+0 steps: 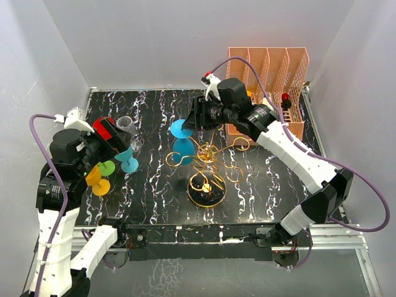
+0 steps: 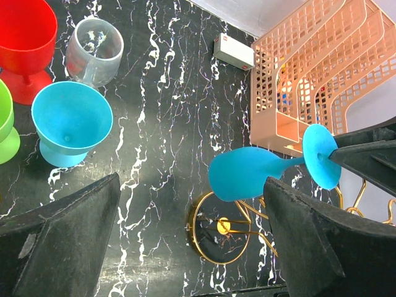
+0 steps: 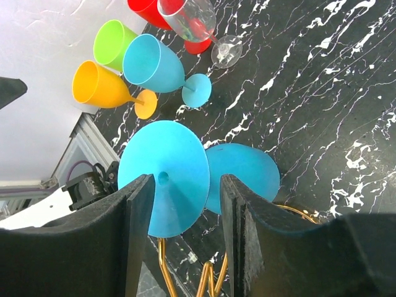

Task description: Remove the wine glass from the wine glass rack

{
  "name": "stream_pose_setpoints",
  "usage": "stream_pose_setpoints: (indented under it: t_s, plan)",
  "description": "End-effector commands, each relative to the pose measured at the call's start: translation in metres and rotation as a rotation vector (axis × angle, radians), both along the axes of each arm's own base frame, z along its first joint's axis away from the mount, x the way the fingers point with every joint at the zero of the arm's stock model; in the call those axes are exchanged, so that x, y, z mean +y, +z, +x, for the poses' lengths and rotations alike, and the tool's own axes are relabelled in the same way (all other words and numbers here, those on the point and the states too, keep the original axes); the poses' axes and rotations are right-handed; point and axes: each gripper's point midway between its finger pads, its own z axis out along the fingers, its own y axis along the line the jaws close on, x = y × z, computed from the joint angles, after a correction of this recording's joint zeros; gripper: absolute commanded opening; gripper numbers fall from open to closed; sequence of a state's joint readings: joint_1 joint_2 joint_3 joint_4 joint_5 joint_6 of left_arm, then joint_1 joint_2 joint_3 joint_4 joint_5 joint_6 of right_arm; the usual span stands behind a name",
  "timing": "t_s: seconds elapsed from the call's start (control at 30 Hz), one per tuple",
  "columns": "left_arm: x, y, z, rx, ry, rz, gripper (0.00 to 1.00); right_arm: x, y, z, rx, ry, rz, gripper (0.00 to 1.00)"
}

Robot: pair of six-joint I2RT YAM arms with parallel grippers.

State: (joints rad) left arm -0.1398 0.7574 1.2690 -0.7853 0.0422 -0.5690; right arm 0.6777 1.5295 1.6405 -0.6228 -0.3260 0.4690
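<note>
We see the left arm (image 1: 54,244) and right arm (image 1: 296,154) in white shells with black joints, a purple cable (image 1: 371,204) looping along each; their fingers (image 3: 130,247) are matte black.

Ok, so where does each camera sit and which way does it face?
Top external: above and behind the arm bases, looking down on the table; both arms show.
Left wrist: on the left arm, facing the orange organizer; its open fingers show below.
Right wrist: on the right arm, facing the standing glasses; its fingers flank the blue wine glass.
All three share that glass.
</note>
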Motion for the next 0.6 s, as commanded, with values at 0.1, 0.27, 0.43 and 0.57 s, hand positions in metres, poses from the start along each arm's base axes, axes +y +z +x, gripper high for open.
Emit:
stream_pose_setpoints:
  t_s: [0.1,0.27,0.43,0.57]
  plan:
    - [-0.0006,0.0032,-0.0010,-0.017,-0.006,0.001,0.97,-0.0006,0.0011,-0.0001,-0.004,0.017,-0.056,0.51]
    - [-0.0003,0.0032,-0.0019,-0.018,-0.007,0.004,0.97,0.0021,-0.0015,-0.0019,-0.013,0.010,-0.106,0.49]
    - [0.0018,0.0021,-0.0040,-0.016,-0.001,0.014,0.97,0.0047,-0.0048,-0.0028,-0.023,-0.013,-0.160,0.45]
    - [0.0033,0.0018,-0.0052,-0.018,0.001,0.023,0.97,0.0040,-0.0033,-0.0028,-0.036,-0.039,-0.192,0.41]
